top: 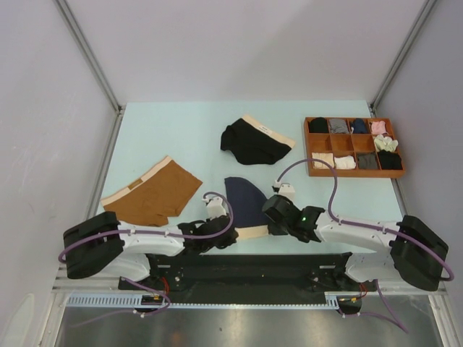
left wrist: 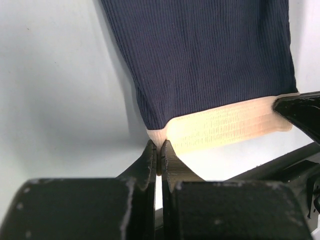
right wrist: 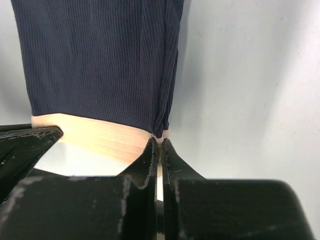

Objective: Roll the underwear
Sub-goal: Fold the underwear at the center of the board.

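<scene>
2 grips | left pincer [left wrist: 158, 148], right pincer [right wrist: 159, 145] clamp navy briefs [left wrist: 210, 60] | (black briefs [top: 249, 144] print unreadable)

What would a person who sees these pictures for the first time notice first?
The navy briefs lie at the near edge of the table, with the left fingers and the right fingers each shut on a corner of the pale waistband. Brown briefs lie flat to the left, black briefs farther back, and a wooden tray of rolled clothes sits at the far right.
</scene>
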`<move>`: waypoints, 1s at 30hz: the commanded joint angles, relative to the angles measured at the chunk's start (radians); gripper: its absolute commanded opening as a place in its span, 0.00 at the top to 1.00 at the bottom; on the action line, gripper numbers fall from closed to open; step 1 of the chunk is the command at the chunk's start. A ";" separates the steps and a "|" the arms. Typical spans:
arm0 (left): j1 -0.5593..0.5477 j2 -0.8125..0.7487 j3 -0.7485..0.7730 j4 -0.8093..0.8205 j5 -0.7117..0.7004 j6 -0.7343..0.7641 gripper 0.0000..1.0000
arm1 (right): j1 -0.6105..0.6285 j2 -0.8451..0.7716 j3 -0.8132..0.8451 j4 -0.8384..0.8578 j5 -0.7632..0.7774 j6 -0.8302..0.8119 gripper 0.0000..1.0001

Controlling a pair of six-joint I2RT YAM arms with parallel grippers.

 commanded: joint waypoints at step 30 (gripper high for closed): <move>-0.005 0.020 0.026 -0.092 -0.041 0.059 1.00 | 0.095 0.190 0.206 -0.070 0.098 -0.040 1.00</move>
